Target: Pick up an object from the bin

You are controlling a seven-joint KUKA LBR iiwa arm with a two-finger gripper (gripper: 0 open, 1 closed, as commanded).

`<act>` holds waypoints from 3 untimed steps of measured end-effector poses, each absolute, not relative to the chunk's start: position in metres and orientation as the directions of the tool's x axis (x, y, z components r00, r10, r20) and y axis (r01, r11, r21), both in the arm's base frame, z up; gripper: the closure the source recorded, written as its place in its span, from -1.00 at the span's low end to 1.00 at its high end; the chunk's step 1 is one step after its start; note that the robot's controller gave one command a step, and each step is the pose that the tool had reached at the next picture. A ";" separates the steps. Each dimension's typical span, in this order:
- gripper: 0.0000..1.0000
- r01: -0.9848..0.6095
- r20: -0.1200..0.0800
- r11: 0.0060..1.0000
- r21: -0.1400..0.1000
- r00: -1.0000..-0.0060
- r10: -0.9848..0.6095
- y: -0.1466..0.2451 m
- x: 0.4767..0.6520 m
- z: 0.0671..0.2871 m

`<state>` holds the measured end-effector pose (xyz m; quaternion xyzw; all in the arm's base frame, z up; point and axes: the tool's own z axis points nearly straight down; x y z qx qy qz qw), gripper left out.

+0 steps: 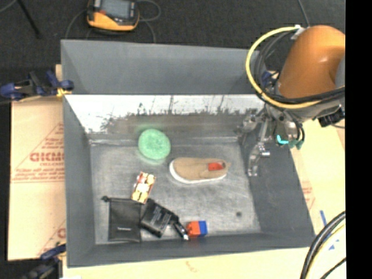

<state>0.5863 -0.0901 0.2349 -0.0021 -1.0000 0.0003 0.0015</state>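
Gripper: the gripper (pixel 254 156) hangs low at the right side of the bin (pixel 174 74), over bare floor; I cannot tell whether it is spread or closed, and nothing shows in its grasp.
Nearest thing: a small tan shoe (pixel 195 170) with a white sole and a red patch (pixel 216 167), lying on its side mid-bin, just left of the gripper and apart from it.
Likely handling: light, with a soft upper that gives and a firmer sole; not fragile, not slippery.
Where to take hold: across the narrow width near the red patch, squeezing sole and upper together.
Other things: a green disc (pixel 154 143) further left; a black pouch (pixel 123 220) and small toys along the front wall.
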 end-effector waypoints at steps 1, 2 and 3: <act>-1.00 0.002 -0.005 1.000 -0.002 -1.000 0.002 -0.090 0.588 0.239; -1.00 -0.039 -0.009 0.999 -0.002 -0.999 -0.039 -0.050 0.600 0.162; -1.00 -0.251 -0.003 0.968 -0.001 -0.968 -0.251 0.000 0.599 0.160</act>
